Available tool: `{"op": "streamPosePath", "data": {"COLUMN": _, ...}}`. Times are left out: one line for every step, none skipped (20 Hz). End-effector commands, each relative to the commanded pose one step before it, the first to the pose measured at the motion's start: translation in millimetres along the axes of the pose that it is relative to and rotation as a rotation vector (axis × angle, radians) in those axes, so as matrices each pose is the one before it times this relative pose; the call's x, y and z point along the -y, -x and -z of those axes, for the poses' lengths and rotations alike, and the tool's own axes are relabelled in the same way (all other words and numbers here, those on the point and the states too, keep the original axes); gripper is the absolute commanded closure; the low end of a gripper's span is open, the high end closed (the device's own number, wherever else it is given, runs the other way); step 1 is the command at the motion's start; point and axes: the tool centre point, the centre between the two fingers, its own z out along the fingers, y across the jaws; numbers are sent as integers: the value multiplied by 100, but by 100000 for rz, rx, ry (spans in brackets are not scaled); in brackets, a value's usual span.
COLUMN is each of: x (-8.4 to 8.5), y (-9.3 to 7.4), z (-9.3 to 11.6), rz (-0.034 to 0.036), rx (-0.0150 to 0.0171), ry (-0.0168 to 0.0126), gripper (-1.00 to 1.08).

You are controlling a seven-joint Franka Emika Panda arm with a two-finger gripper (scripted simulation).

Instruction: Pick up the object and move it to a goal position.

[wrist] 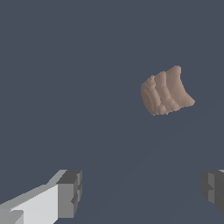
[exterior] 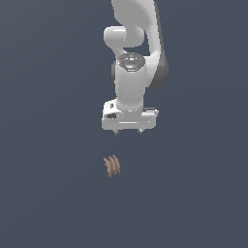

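The white Franka arm's gripper (exterior: 129, 131) is hanging over the plain dark grey-blue surface (exterior: 48, 193) with its short fingers pointing down, and in the wrist view its two grey fingertip pads (wrist: 70, 192) are standing wide apart with nothing between them. The small reddish-brown ribbed object (exterior: 112, 166) of several curved parallel ridges is lying on that surface, apart from the gripper, nearer the camera in the exterior view and slightly toward the exterior view's left.
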Motion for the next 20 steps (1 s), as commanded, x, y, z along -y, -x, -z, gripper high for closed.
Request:
{"op": "streamPosePath", "data": {"x": -1, "y": 0, "z": 0, "rz": 0, "rx": 0, "ry": 0, "gripper": -92}}
{"op": "streamPosePath", "data": {"x": 26, "y": 3, "z": 12, "rz": 58, "rx": 9, "ry": -36, "gripper": -92}}
{"op": "streamPosePath", "data": {"x": 59, "y": 8, "z": 38, "rz": 138, "rx": 25, "ry": -95, "gripper": -92}}
{"op": "streamPosePath", "data": {"x": 105, "y": 15, "z": 63, "rz": 237, "rx": 43, "ry": -167, "gripper": -92}}
{"op": "streamPosePath", "data": {"x": 150, "y": 24, "z": 90, "rz": 321, "rx": 58, "ry": -236, "gripper": -92}}
{"op": "streamPosePath", "data": {"x": 188, "y": 38, "z": 116, "rz": 367, "rx": 66, "ry": -292, "gripper": -92}}
{"op": "streamPosePath", "data": {"x": 178, "y": 43, "z": 108, "rz": 301, "rx": 55, "ry": -271, "gripper": -92}}
{"op": "streamPosePath", "data": {"x": 144, "y": 46, "z": 93, "rz": 189, "rx": 36, "ry": -210, "gripper": -92}}
{"op": "streamPosePath", "data": {"x": 112, "y": 46, "z": 74, "rz": 92, "rx": 21, "ry": -157, "gripper": -92}}
{"op": "streamPosePath", "data": {"x": 66, "y": 39, "z": 47, "rz": -3, "rx": 6, "ry": -97, "gripper": -92}}
{"op": "streamPosePath", "data": {"x": 8, "y": 20, "z": 16, "rz": -69, "rx": -8, "ry": -3, "gripper": -92}}
{"op": "streamPosePath", "data": {"x": -20, "y": -12, "z": -20, "rz": 0, "rx": 0, "ry": 0, "gripper": -92}}
{"op": "streamPosePath", "data": {"x": -39, "y": -41, "z": -35, "rz": 80, "rx": 4, "ry": 89, "gripper": -92}}
{"op": "streamPosePath", "data": {"x": -59, "y": -64, "z": -46, "rz": 179, "rx": 20, "ry": 30, "gripper": -92}}
{"op": "streamPosePath", "data": {"x": -59, "y": -91, "z": -61, "rz": 305, "rx": 35, "ry": 32, "gripper": -92}}
{"op": "streamPosePath", "data": {"x": -78, "y": -119, "z": -77, "rz": 410, "rx": 49, "ry": 31, "gripper": -92}}
{"op": "streamPosePath", "data": {"x": -99, "y": -148, "z": -96, "rz": 517, "rx": 62, "ry": 35, "gripper": -92}}
{"op": "streamPosePath", "data": {"x": -121, "y": -177, "z": -119, "rz": 619, "rx": 74, "ry": 46, "gripper": -92}}
{"op": "streamPosePath", "data": {"x": -151, "y": -205, "z": -143, "rz": 710, "rx": 85, "ry": 59, "gripper": -92}}
{"op": "streamPosePath", "data": {"x": -177, "y": -232, "z": -167, "rz": 805, "rx": 97, "ry": 68, "gripper": -92}}
